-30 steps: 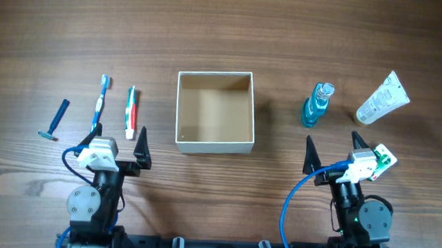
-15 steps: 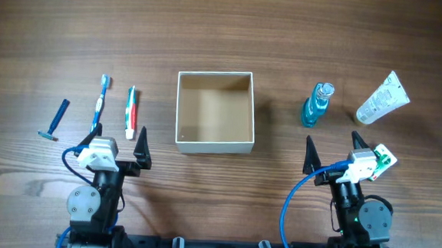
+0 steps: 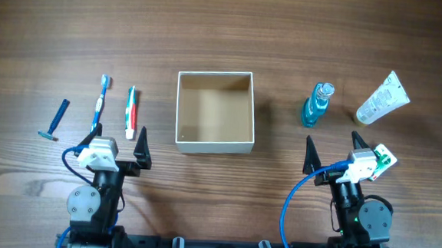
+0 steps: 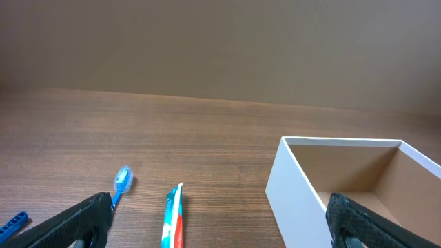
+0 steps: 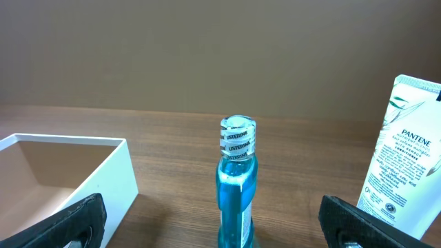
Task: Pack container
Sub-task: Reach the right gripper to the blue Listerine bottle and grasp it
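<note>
The container [image 3: 213,143] is a small square white-walled box with a tan inside, open-topped and empty, at the table's middle; it also shows in the left wrist view [image 4: 296,189] and the right wrist view [image 5: 114,179]. A toothpaste tube [image 3: 131,111], a toothbrush [image 3: 100,101] and a blue razor [image 3: 54,119] lie to its left. A blue mouthwash bottle [image 3: 317,104] stands to its right, with a white tube [image 3: 382,98] beyond. My left gripper [image 3: 118,139] is open and empty just short of the toothpaste tube [image 4: 172,217]. My right gripper [image 3: 331,144] is open and empty, short of the bottle [image 5: 236,182].
The wooden table [image 3: 226,32] runs bare behind the objects. Both arm bases stand at the front edge. The white tube [image 5: 403,162] stands at the right of the right wrist view. The toothbrush head [image 4: 122,180] shows in the left wrist view.
</note>
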### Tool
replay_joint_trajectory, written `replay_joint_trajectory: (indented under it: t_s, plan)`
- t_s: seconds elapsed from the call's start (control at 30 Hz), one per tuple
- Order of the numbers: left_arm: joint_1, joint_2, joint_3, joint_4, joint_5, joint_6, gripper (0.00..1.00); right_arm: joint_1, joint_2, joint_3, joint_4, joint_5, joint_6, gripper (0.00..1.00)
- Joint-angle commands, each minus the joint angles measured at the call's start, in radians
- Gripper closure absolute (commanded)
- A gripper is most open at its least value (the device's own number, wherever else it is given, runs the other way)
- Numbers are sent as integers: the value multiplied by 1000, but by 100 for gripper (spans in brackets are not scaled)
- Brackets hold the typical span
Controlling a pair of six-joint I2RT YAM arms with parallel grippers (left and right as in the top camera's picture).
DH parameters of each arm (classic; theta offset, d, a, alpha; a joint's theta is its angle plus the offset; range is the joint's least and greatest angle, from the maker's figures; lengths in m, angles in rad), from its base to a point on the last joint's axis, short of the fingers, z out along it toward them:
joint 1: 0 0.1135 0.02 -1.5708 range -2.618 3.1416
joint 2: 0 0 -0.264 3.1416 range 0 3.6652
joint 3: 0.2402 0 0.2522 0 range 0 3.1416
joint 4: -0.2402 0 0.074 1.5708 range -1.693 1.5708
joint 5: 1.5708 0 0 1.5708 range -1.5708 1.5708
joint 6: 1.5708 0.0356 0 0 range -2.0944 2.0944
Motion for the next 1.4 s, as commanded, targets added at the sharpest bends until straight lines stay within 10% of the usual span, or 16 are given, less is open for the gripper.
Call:
replay_joint_trajectory:
  t_s: [0.0, 0.53, 0.8, 1.37]
  plan:
    - [5, -9, -13, 5, 1, -13, 0, -6, -6, -1, 4, -9, -10, 0]
    - [5, -7, -13, 4, -5, -31, 0, -6, -6, -1, 3, -10, 164, 0]
    - [5, 61, 67, -100, -98, -331, 0, -6, 116, 130, -191, -52, 278, 0]
    - [5, 1078, 994, -740, -64, -274, 0, -6, 1101, 1120, -981, -61, 245, 0]
